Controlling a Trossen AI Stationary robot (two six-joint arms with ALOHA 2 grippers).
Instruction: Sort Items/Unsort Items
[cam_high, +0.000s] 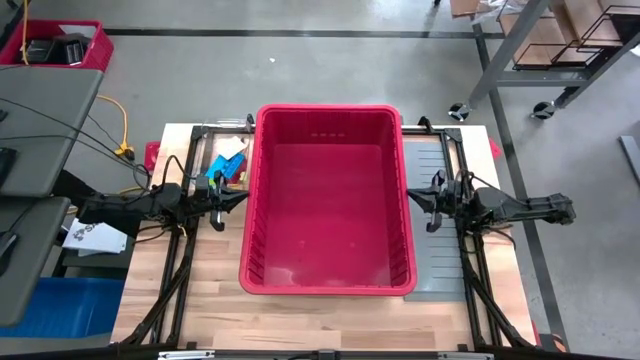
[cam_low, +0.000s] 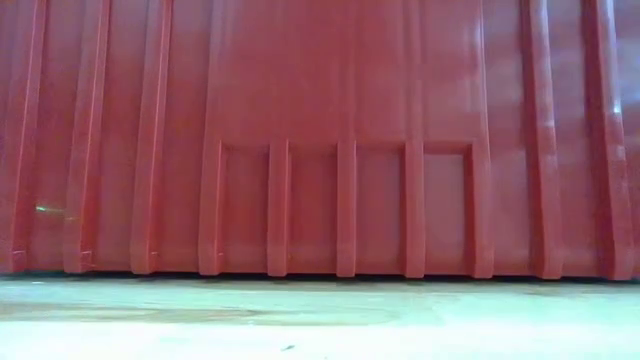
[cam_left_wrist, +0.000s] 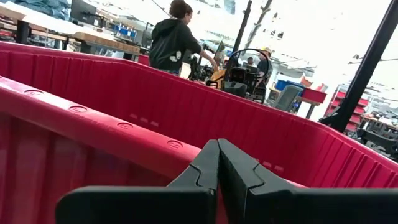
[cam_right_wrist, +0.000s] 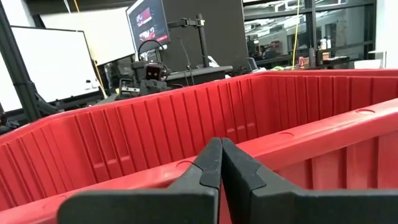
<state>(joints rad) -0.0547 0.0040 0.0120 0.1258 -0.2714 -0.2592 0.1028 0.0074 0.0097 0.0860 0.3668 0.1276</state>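
A large red bin (cam_high: 330, 200) stands in the middle of the table, and nothing shows inside it. A few small items (cam_high: 228, 162), blue, white and orange, lie on the wood just left of the bin, toward the far edge. My left gripper (cam_high: 243, 198) (cam_left_wrist: 218, 149) is shut and points level at the bin's left rim (cam_left_wrist: 124, 124). My right gripper (cam_high: 408, 196) (cam_right_wrist: 221, 146) is shut and points level at the bin's right rim (cam_right_wrist: 323, 134). Neither holds anything.
The bin's wall (cam_low: 320, 140) fills the low view. A grey mat (cam_high: 440, 270) covers the table right of the bin. Black frame rails (cam_high: 180, 270) run along both sides. A person (cam_left_wrist: 171, 40) stands in the room beyond the table.
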